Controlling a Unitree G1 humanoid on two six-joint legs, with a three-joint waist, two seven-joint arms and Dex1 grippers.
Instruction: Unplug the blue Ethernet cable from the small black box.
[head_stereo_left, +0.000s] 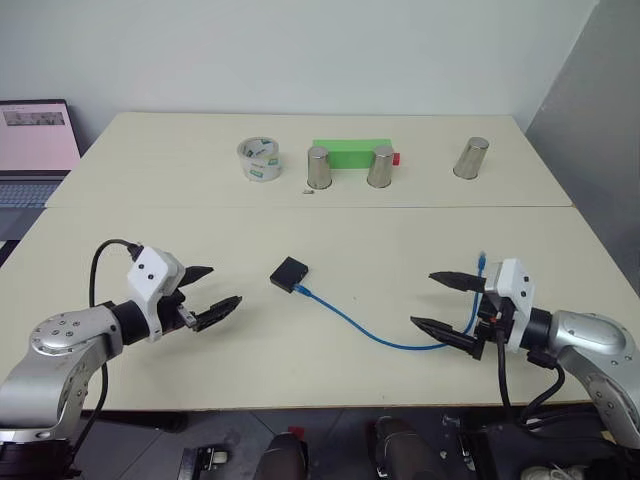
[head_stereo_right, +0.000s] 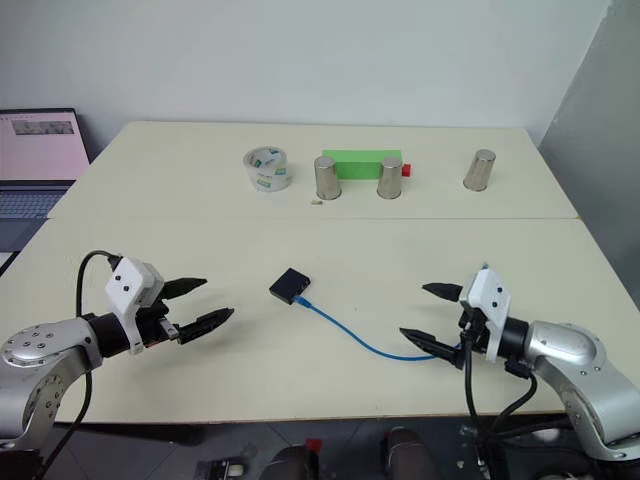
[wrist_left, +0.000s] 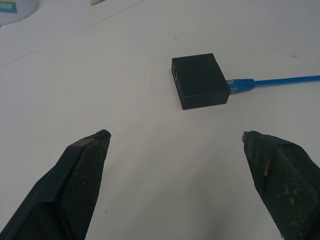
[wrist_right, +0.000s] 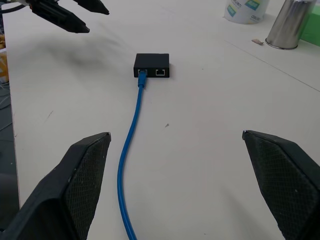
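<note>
Small black box: 1 pc, flat, squarish, matte plastic, lying on the smooth cream worktop between the 2 tools, ahead of both, nearer the left tool. Blue Ethernet cable: 1 pc, thin, glossy, flexible; one plug seated in the box's side port w/ a 2nd port beside it vacant; cable curves from the box toward the right tool, passing under its fingers, free end w/ clear plug just beside that tool's wrist. Both tools: jaws wide, holding nothing; fingers black, tapered, textured pads. Well beyond the tools: 3 metal cups, cylindrical, inverted; 1 green block, rectangular; 1 tape roll. Laptop off the left tool's outer side.
</note>
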